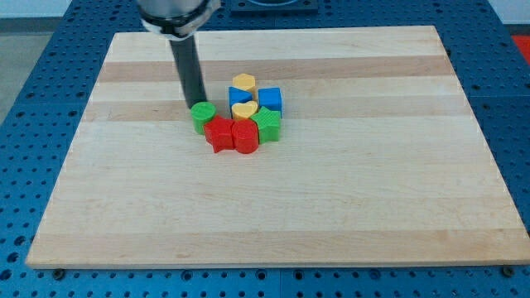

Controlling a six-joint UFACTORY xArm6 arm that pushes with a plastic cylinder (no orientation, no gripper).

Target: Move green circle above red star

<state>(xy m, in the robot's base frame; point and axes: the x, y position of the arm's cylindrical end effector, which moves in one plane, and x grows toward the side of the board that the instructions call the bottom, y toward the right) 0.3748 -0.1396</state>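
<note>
The green circle (203, 116) lies on the wooden board (273, 207), just up and left of the red star (219, 134) and touching it. My tip (195, 103) stands right at the green circle's top-left edge, touching or nearly touching it. The rod rises from there toward the view's top.
A tight cluster lies right of the green circle: a red block (246, 136), a green star-like block (267, 125), a yellow heart (243, 110), a blue block (270, 100), another blue block (235, 96) and a yellow hexagon (243, 82). The board's edges border a blue perforated table.
</note>
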